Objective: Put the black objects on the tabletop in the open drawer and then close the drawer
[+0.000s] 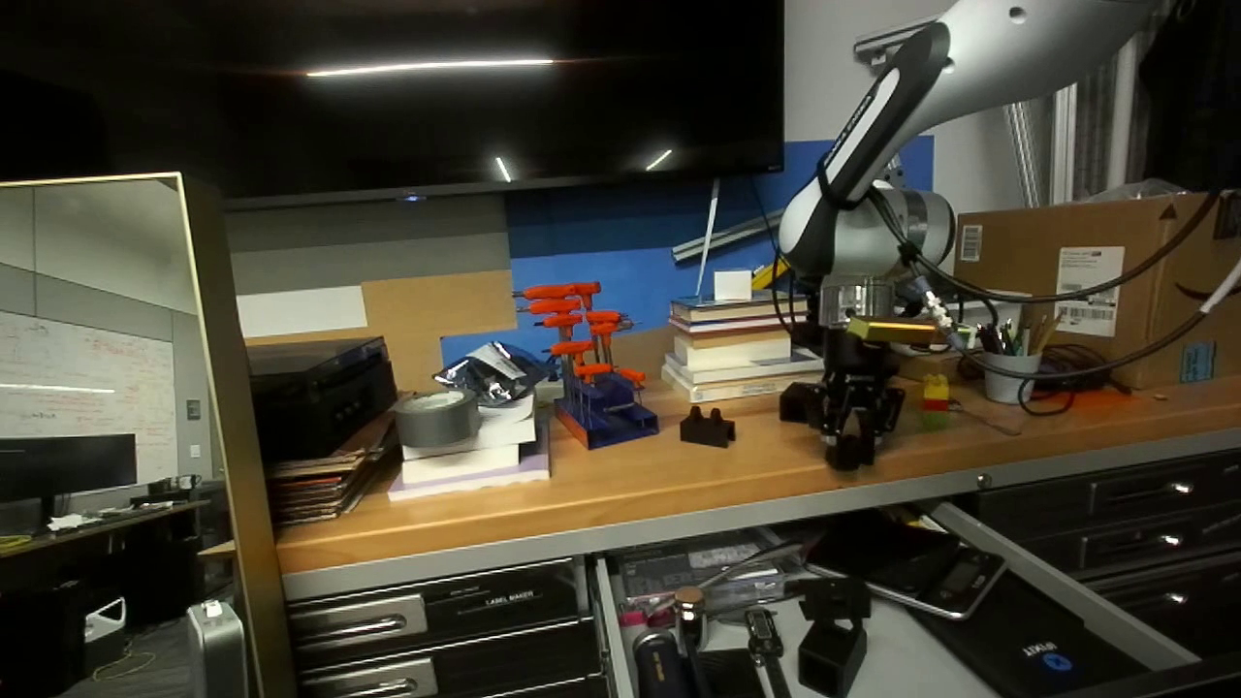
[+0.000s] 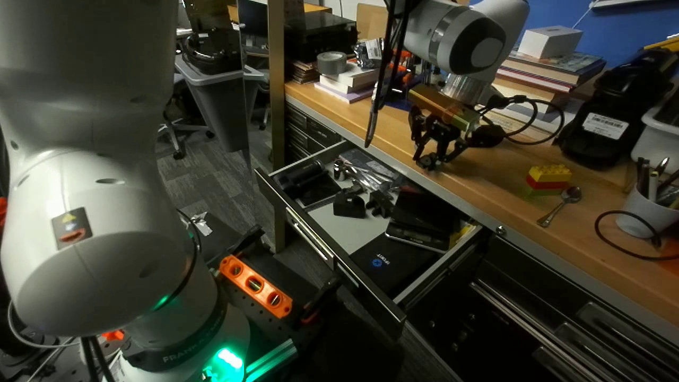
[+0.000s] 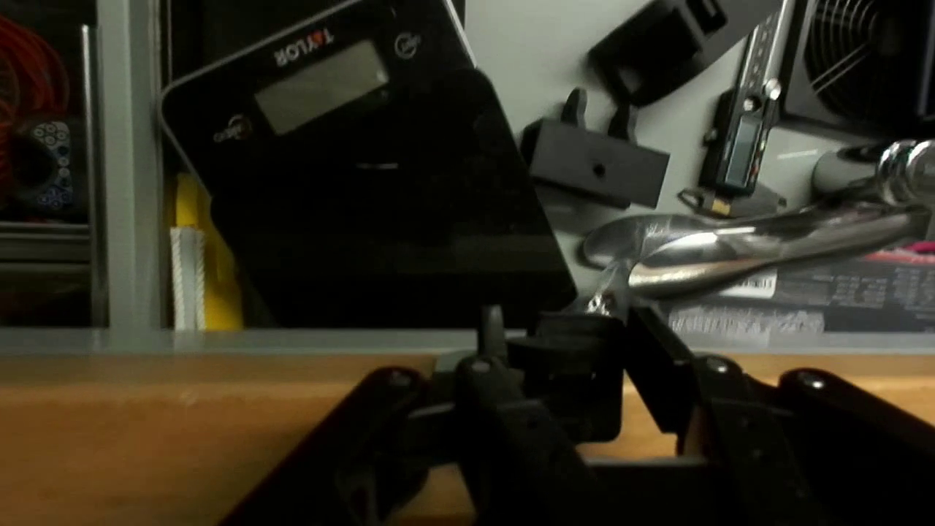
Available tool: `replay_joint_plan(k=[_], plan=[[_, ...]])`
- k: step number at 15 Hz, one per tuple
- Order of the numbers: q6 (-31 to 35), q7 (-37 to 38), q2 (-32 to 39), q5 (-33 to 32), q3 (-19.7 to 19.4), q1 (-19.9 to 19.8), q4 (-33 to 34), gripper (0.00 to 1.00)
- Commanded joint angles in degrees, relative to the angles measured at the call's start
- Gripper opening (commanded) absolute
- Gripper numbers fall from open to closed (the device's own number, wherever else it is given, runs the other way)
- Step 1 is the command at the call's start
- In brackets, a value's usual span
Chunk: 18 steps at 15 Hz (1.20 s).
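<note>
My gripper (image 1: 853, 451) is low over the front part of the wooden tabletop (image 1: 620, 504). In the wrist view its jaws (image 3: 566, 343) are closed around a dark black object (image 3: 581, 409); its outline is hard to make out. A black two-pronged bracket (image 1: 708, 428) stands on the tabletop left of the gripper in an exterior view. Another black lump (image 1: 800, 402) lies behind the gripper, partly hidden. The drawer (image 2: 366, 289) is pulled open below the tabletop edge. Inside lie a black boxy piece (image 3: 665, 51) and a black pronged piece (image 3: 595, 161).
The drawer also holds a kitchen scale (image 3: 329, 88), calipers (image 3: 741, 146) and an iFixit case (image 2: 392, 262). On the tabletop are stacked books (image 1: 737, 359), a blue tool stand (image 1: 606, 417), toy bricks (image 2: 549, 178), a spoon (image 2: 562, 204) and a pen cup (image 2: 647, 207).
</note>
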Motion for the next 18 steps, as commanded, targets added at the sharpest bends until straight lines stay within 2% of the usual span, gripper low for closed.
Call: replay_joint_plan(k=[1, 6, 10, 14, 18], plan=[[-0.48, -1.78, -5.53, 2.1, 0.16, 1.58, -9.01, 0.26], [-1.29, -2.24, -6.23, 3.29, -0.01, 2.86, -13.59, 0.26], [-1.03, -1.64, -5.49, 3.25, -0.27, 3.19, -14.23, 0.26], [0.12, -1.06, -5.72, 2.8, -0.13, 3.69, -12.63, 0.26], [4.28, 2.16, -7.24, 2.05, -0.34, 5.1, -8.69, 0.26]])
